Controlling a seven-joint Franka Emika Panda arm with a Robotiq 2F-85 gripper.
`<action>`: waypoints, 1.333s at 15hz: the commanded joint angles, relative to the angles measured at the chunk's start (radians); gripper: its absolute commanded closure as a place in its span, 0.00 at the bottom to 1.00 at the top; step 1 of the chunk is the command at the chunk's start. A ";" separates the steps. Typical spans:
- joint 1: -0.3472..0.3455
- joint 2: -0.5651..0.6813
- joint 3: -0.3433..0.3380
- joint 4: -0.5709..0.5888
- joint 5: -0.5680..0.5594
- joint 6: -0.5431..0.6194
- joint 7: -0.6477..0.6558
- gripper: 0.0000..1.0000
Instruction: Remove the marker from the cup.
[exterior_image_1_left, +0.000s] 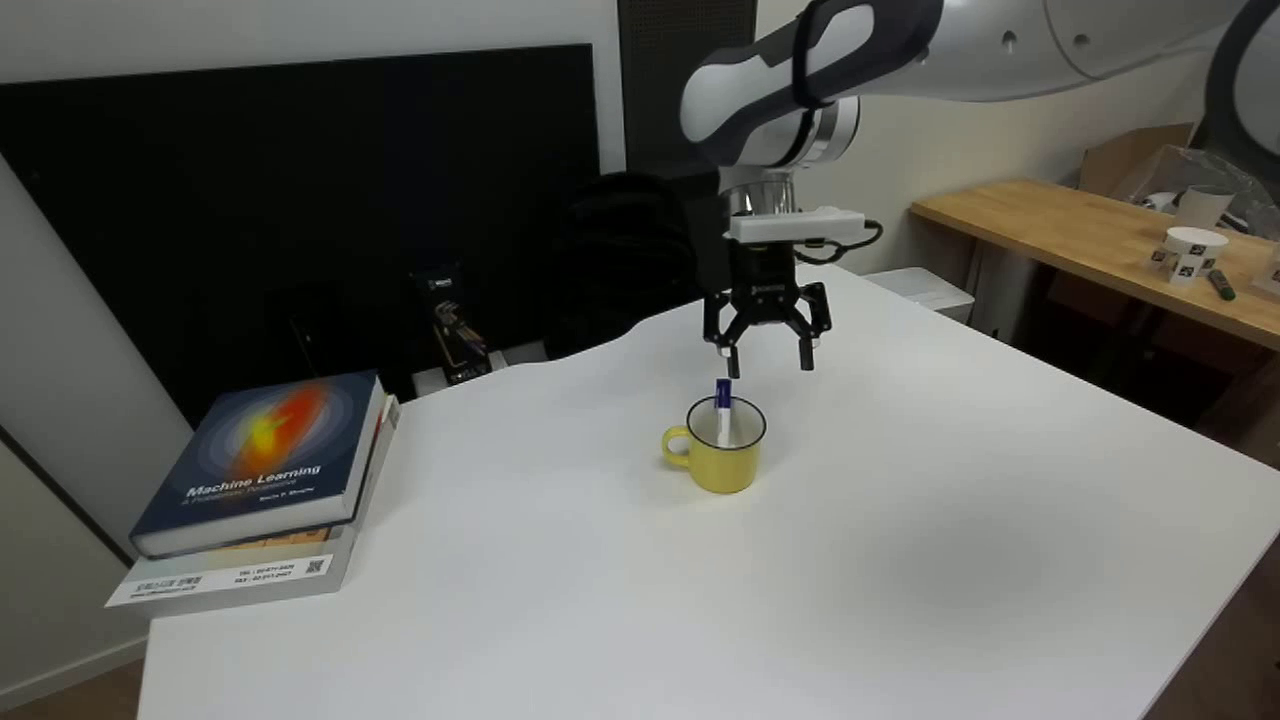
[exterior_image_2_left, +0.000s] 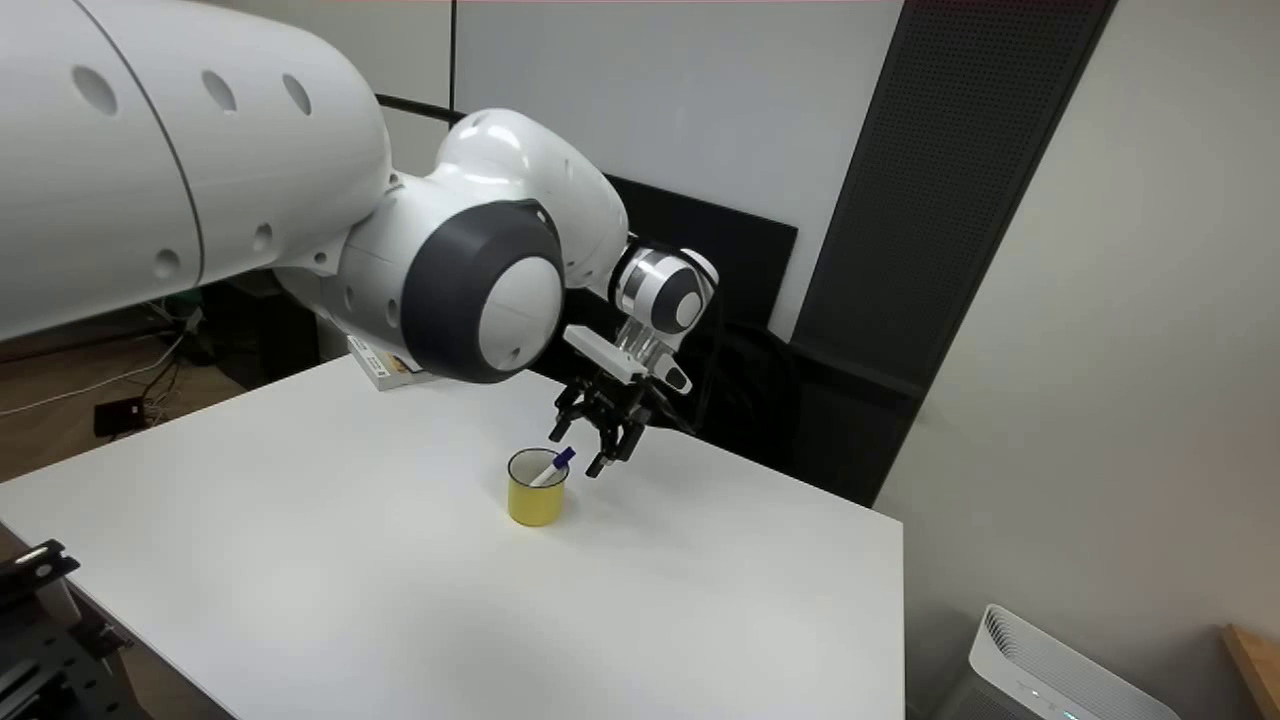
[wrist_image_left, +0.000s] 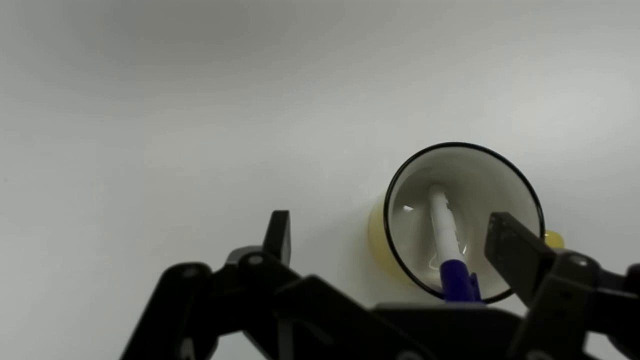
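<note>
Marker (wrist_image_left: 446, 230) is leaning inside the yellow cup (exterior_image_1_left: 724, 470), its dark blue cap sticking up past the black rim, its white body slanting down within. The cup is standing upright on the white table (exterior_image_1_left: 560, 600), and its near wall is hiding the marker's lower end in both exterior views. From my wrist I am seeing farther in, yet that end is blurring against the pale inside, and dark marks on the body are coming out too small to read.

My gripper (exterior_image_1_left: 770, 364) is hanging above the table near the cup, its two fingers (wrist_image_left: 280, 237) standing spread wide apart. How far the cap is lying below the fingertips, I am not managing to tell. In the wrist view my gripper's own dark body is covering the cap's tip, and the finger on that picture's right is masking part of the rim, with just a yellow bit of the handle showing beyond.

In both exterior views my arm (exterior_image_2_left: 120, 170) is running out of view; in an exterior view it is also blocking the books (exterior_image_2_left: 385, 372) down to a pale corner. Behind the table, a bulky black shape (exterior_image_1_left: 625, 260) is merging, unreadable, with a dark panel (exterior_image_1_left: 300, 220).
</note>
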 joint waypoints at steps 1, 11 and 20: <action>0.002 0.018 -0.003 0.016 0.001 -0.007 0.030 0.00; 0.005 0.024 0.029 0.001 0.003 0.112 0.024 0.00; 0.023 0.024 0.039 -0.011 0.002 0.154 0.028 0.26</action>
